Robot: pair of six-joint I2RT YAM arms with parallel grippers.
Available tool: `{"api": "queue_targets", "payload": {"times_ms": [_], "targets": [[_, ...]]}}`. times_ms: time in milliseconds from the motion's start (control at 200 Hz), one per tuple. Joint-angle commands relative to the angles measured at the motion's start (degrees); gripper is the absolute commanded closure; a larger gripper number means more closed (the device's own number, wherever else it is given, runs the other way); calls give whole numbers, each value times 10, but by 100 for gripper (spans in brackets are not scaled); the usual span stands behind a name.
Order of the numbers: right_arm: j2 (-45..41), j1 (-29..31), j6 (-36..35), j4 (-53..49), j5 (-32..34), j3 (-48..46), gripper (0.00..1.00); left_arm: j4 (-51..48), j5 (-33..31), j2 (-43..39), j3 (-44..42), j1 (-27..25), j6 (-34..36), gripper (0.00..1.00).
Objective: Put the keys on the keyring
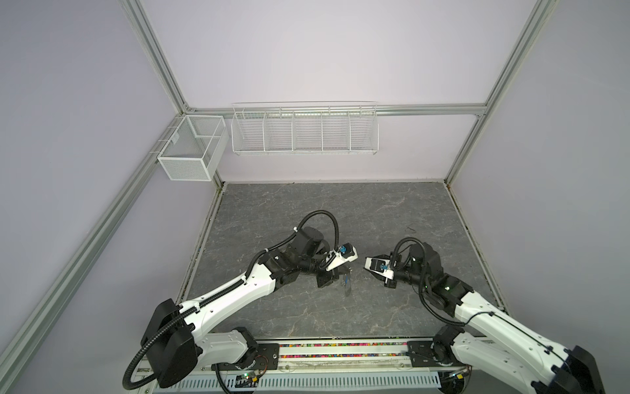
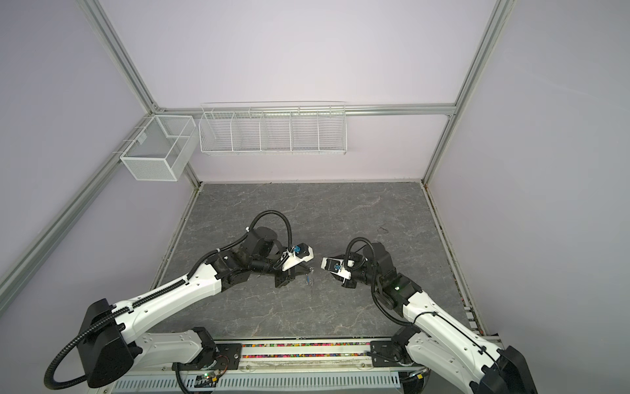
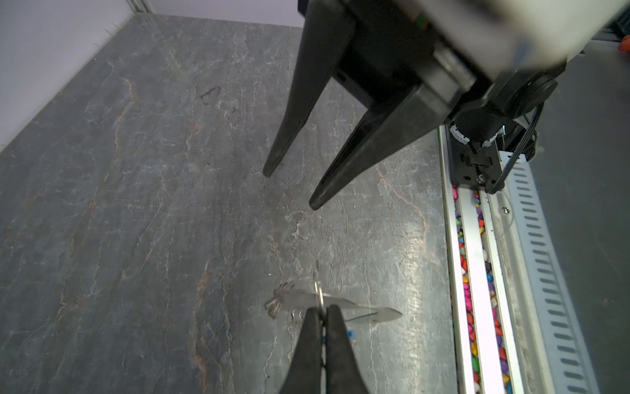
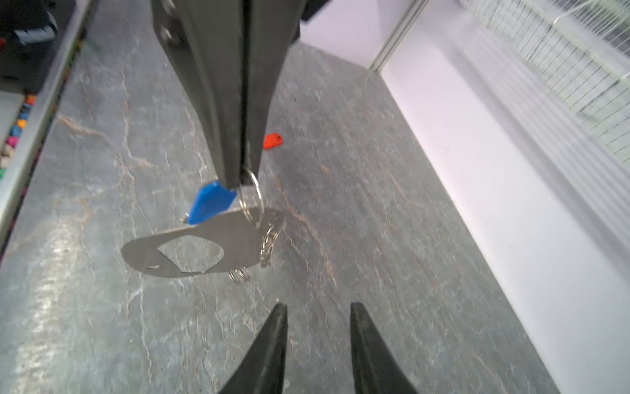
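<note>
My left gripper is shut on a silver ring of the keyring, which hangs well above the table. In the right wrist view its fingers come down onto that ring, and the flat grey keyring with its oval cut-out dangles below the left gripper. A blue-tagged key hangs beside the fingertips. The orange-red-tagged key lies on the table behind. My right gripper is open and empty, a short way from the keyring. In both top views the keyring hangs between the arms.
A white wire basket hangs on the back wall and a mesh box on the left wall. A rail with coloured stones runs along the table's front edge. A small dark mark lies on the grey slate table.
</note>
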Motion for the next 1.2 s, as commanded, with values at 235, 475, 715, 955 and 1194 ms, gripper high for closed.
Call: {"api": "queue_targets", "payload": {"times_ms": [235, 475, 715, 955, 1194], "targets": [[2, 48, -3, 42, -26, -7, 74, -101, 21, 62, 91, -2, 12, 100], [27, 96, -41, 47, 80, -6, 76, -121, 41, 80, 114, -2, -3, 100], [41, 107, -45, 68, 132, -5, 76, -143, 56, 100, 138, -2, -4, 100], [51, 113, -42, 80, 145, -6, 77, -159, 68, 126, 161, -2, -5, 100], [51, 122, -54, 81, 126, -17, 81, -161, 70, 133, 172, -3, 0, 100]]}}
